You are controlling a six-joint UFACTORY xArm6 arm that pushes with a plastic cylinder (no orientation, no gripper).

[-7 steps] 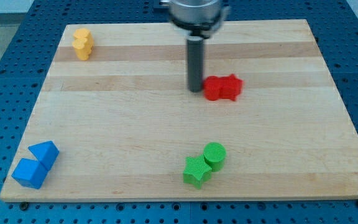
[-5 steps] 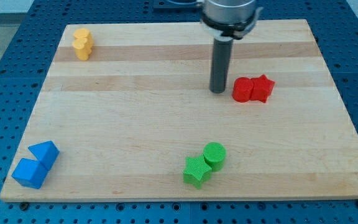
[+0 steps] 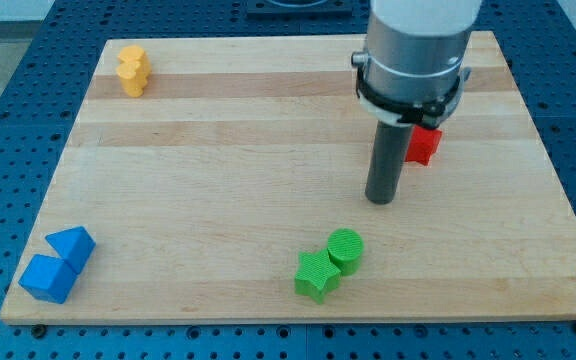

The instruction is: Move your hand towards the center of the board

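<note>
1. Evidently, the rod has been carried toward the camera and toward the view's right over the last moments; my tip (image 3: 381, 199) is now set on bare wood slightly to the 3 o'clock side of the board's middle, touching no block and holding nothing, since no jaws are fitted.
2. The red block (image 3: 423, 145), earlier shoved toward the view's right, is now left at about 1 o'clock from my tip, partly hidden behind the rod, so its shape cannot be told.
3. By this judgement the centre is nearly reached; a short slide toward 9 o'clock is what would be needed.
4. At the far 7 o'clock corner, two blue blocks (image 3: 58, 263) with flat angular faces are seen touching each other.
5. At 10 o'clock, two small touching yellow blocks are set near the board's edge.
6. At 7 o'clock from my tip, near it, a ribbed green star (image 3: 315, 275) is pressed against a ribbed green cylinder (image 3: 345, 249).
7. The wooden board (image 3: 218, 180) is made of pale, smooth planks, laid on a blue perforated table (image 3: 8, 80).
</note>
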